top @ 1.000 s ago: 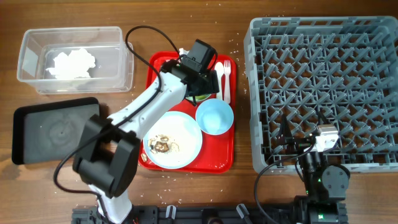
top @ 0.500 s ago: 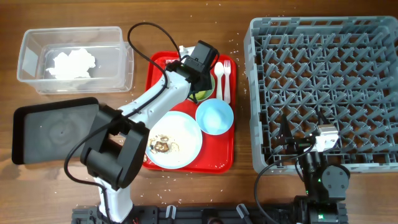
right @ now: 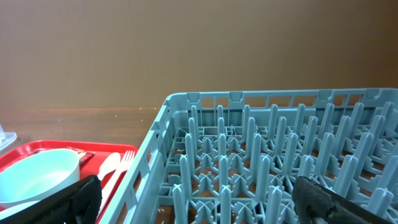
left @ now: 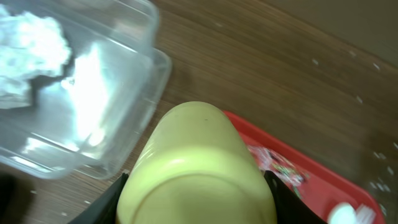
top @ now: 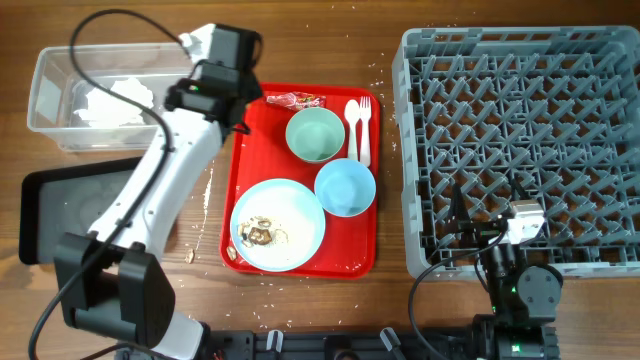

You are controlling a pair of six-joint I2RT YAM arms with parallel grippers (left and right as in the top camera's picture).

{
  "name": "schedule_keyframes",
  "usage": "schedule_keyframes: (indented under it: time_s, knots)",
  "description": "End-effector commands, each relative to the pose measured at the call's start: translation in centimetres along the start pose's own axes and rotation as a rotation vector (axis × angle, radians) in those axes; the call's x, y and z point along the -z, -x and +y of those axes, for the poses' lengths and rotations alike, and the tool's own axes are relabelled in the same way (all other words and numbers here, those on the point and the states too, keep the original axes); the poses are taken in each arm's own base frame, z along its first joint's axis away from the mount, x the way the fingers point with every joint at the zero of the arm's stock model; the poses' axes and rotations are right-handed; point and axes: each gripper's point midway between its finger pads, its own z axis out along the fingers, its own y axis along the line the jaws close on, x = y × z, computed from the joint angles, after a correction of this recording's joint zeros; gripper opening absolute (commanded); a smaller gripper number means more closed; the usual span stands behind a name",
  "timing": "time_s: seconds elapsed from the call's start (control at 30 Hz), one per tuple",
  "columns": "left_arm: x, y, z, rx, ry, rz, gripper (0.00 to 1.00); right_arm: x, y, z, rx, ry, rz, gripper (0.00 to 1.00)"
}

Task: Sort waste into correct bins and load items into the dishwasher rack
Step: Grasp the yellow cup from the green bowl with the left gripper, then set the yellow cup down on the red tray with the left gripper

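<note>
My left gripper (top: 218, 85) is shut on the small yellow cup (left: 196, 168) and holds it above the table between the clear tub (top: 50, 60) and the red tray (top: 250, 130). The white napkin (top: 115, 100) lies in the tub. On the red tray are the red wrapper (top: 295, 100), pale green bowl (top: 315, 133), light blue bowl (top: 345, 187), white fork (top: 364, 125) and the white plate (top: 290, 215) with food scraps (top: 262, 233). My right gripper (top: 520, 225) is open and empty over the front edge of the grey rack (top: 520, 130).
The black tray (top: 60, 215) lies front left, below the tub. Crumbs are scattered on the wood beside the red tray. The left arm stretches diagonally over the black tray's right end. The rack fills the right side.
My left gripper has lifted the yellow cup off the red tray and swung left, from beside the green bowl to the tub's right end. The right arm has not moved.
</note>
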Motion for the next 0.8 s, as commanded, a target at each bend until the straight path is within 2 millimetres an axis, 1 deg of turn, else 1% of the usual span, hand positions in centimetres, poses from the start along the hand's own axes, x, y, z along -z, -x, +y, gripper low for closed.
schedule_keyframes:
  time_s: [0.0, 0.07, 0.13, 0.2, 0.23, 0.27, 0.3, 0.37, 0.4, 0.5, 0.57, 0.63, 0.67, 0.7, 0.73, 0.77]
  knots:
    - [0.5, 1.4, 1.1, 0.063, -0.053, 0.017, 0.42, 0.0, 0.2, -0.3, -0.004, -0.015, -0.009, 1.00]
    - [1.4, 1.4, 0.0, 0.065, -0.114, 0.028, 0.41, 0.0, 0.2, -0.3, -0.004, -0.015, -0.009, 1.00]
    - [2.6, 0.4, -3.7, 0.046, -0.276, 0.075, 0.41, 0.0, 0.2, -0.3, -0.004, -0.014, -0.009, 1.00]
    - [4.0, -0.8, -7.3, 0.047, -0.396, 0.102, 0.41, 0.0, 0.2, -0.3, -0.004, -0.015, -0.009, 1.00]
    - [4.7, -1.1, -8.8, 0.051, -0.434, 0.098, 0.41, 0.0, 0.2, -0.3, -0.004, -0.014, -0.009, 1.00]
    - [5.5, -1.5, -10.7, 0.033, -0.486, 0.083, 0.41, 0.0, 0.2, -0.3, -0.004, -0.014, -0.009, 1.00]
    - [6.5, -2.4, -13.3, 0.002, -0.547, 0.069, 0.42, 0.0, 0.2, -0.3, -0.004, -0.014, -0.009, 1.00]
    - [8.5, -4.5, -17.4, -0.051, -0.652, 0.054, 0.43, 0.0, 0.2, -0.3, -0.003, -0.015, -0.009, 1.00]
    - [9.1, -5.4, -18.6, -0.070, -0.680, 0.057, 0.44, 0.0, 0.2, -0.3, -0.004, -0.015, -0.009, 1.00]
    - [10.3, -7.8, -21.1, -0.112, -0.735, 0.072, 0.44, 0.0, 0.2, -0.3, -0.004, -0.015, -0.009, 1.00]
    - [10.6, -8.9, -22.1, -0.128, -0.758, 0.076, 0.44, 0.0, 0.2, -0.3, -0.004, -0.014, -0.009, 1.00]
    - [10.7, -11.0, -23.7, -0.159, -0.780, 0.090, 0.44, 0.0, 0.2, -0.3, -0.004, -0.014, -0.009, 1.00]
    - [10.5, -11.4, -23.6, -0.165, -0.766, 0.090, 0.44, 0.0, 0.2, -0.3, -0.004, -0.014, -0.009, 1.00]
    - [10.1, -11.3, -23.2, -0.164, -0.733, 0.080, 0.44, 0.0, 0.2, -0.3, -0.004, -0.014, -0.009, 1.00]
    - [9.0, -10.7, -21.9, -0.157, -0.656, 0.055, 0.44, 0.0, 0.2, -0.3, -0.004, -0.014, -0.010, 1.00]
    - [7.6, -9.9, -20.1, -0.146, -0.572, 0.040, 0.44, 0.0, 0.2, -0.3, -0.004, -0.014, -0.010, 1.00]
